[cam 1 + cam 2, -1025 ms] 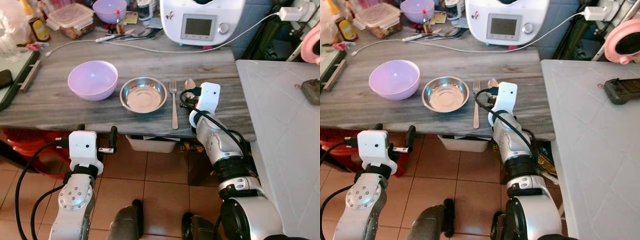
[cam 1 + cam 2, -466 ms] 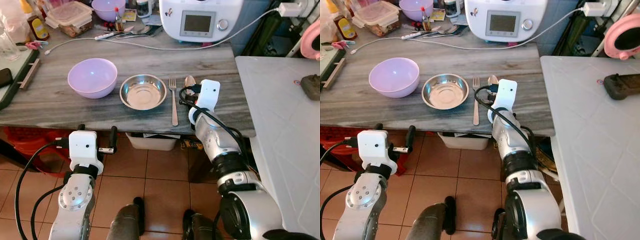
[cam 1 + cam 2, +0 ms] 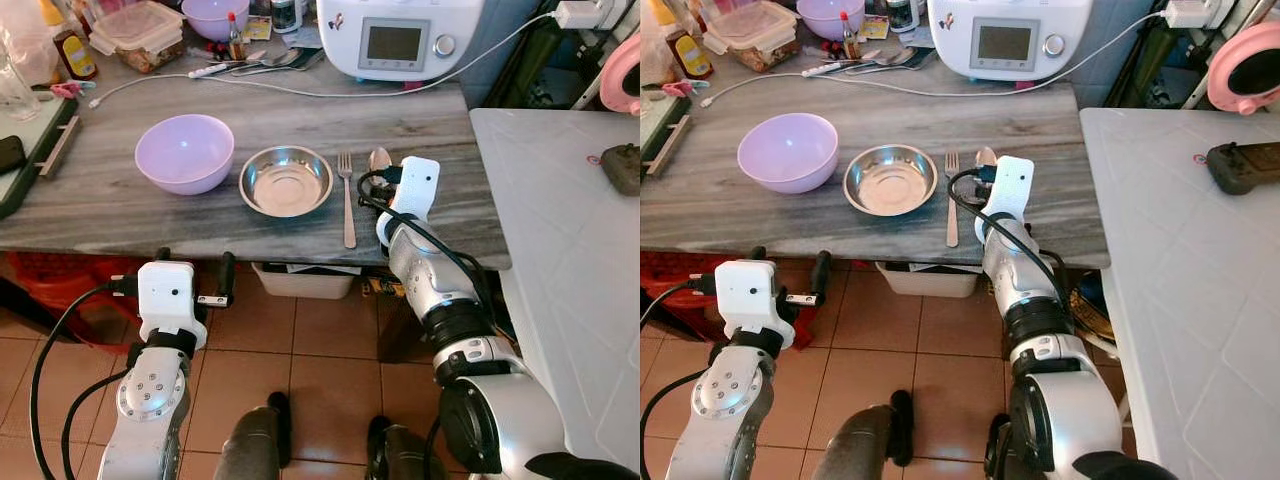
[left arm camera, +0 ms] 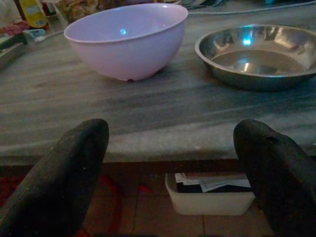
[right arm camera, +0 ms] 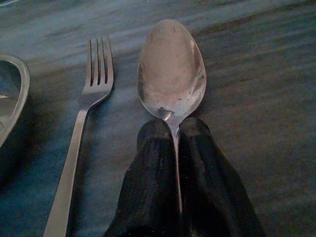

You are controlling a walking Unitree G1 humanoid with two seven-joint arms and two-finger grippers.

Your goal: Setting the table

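On the grey wood table (image 3: 120, 215) stand a lilac bowl (image 3: 185, 152) and, to its right, a steel bowl (image 3: 286, 181). A fork (image 3: 347, 200) lies right of the steel bowl, tines pointing away from me. Just right of the fork lies a spoon (image 5: 171, 69), its bowl resting on the table. My right gripper (image 5: 174, 129) is shut on the spoon's handle, low over the tabletop. My left gripper (image 4: 173, 143) is open and empty, held just in front of the table's front edge, facing the two bowls.
A white kitchen appliance (image 3: 400, 40) with a cable (image 3: 300, 93) stands at the back. A food container (image 3: 143, 35), bottles and a second lilac bowl (image 3: 215, 15) are at the back left. A white table (image 3: 570, 260) adjoins on the right. A white tub (image 3: 305, 284) sits under the table.
The view has shifted slightly. The right gripper stays shut on the spoon in the same spot, and the left gripper has not moved.
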